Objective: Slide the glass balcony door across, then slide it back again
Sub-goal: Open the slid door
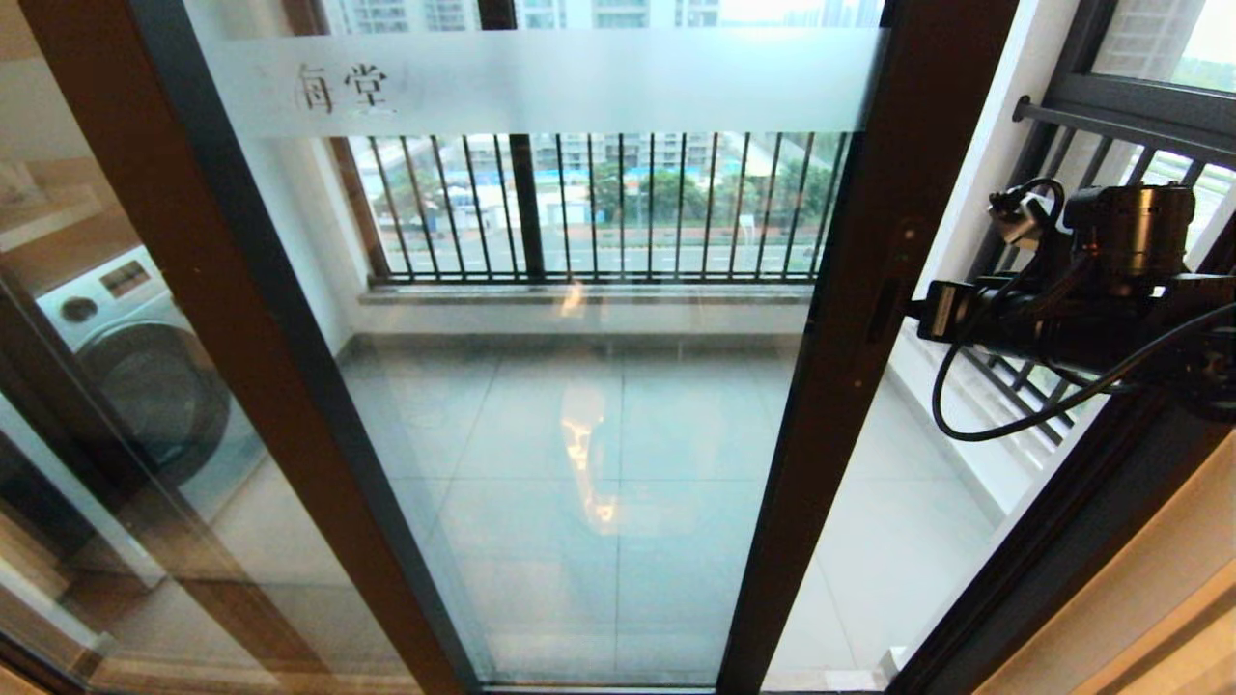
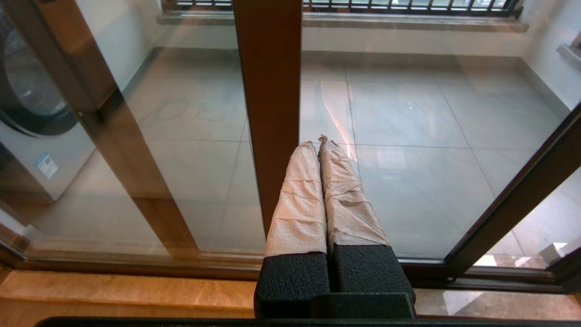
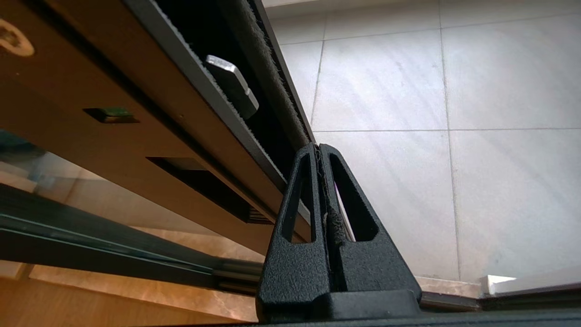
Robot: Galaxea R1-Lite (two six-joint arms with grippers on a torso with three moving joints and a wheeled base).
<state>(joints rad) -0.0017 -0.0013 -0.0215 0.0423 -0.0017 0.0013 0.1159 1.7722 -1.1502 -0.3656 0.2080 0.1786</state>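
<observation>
The glass balcony door fills the head view: clear glass, dark brown frame, a frosted band with Chinese characters across the top. Its right stile carries a small recessed handle slot. My right gripper is shut and empty, its tips against the stile's outer edge beside the slot, at the dark channel with the brush seal. My left gripper, fingers wrapped in pale tape, is shut and empty, low in front of the glass next to a brown stile. It is out of the head view.
An open gap lies between the door's right stile and the dark jamb, showing balcony tiles. A white washing machine shows through the left panel. Black railings stand behind. A metal latch sits in the edge channel.
</observation>
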